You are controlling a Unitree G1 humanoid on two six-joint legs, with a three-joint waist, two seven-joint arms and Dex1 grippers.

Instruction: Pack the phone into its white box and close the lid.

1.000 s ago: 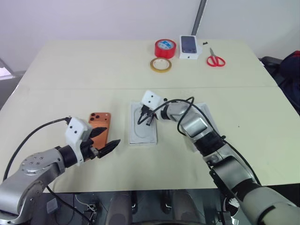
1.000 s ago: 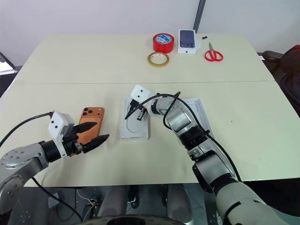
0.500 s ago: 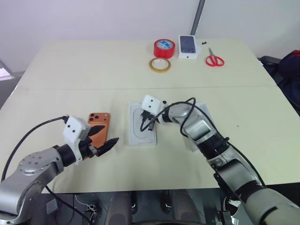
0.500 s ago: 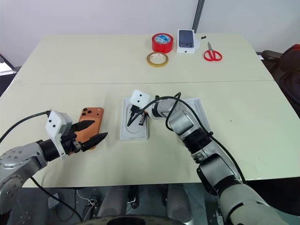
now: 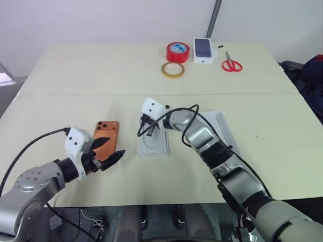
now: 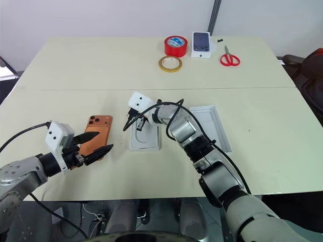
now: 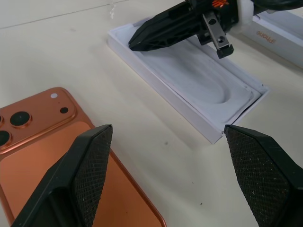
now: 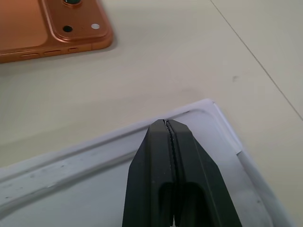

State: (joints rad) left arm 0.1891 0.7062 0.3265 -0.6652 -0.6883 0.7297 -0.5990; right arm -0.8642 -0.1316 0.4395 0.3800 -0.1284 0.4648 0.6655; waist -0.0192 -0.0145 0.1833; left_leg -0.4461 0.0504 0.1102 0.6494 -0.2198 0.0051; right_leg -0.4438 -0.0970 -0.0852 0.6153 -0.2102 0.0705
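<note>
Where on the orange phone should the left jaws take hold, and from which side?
Likely across its two long edges near the middle, coming from above. The phone lies flat, camera side up, on the table, so only its thin sides offer purchase. The open left gripper is already at its near end.

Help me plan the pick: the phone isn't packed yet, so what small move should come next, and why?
Probably lower the open left end effector onto the phone and close. The phone lies flat on the table, camera side up, right under those fingers, ungripped. The right end effector is shut, hovering over the near tray, so it can't take the phone.
</note>
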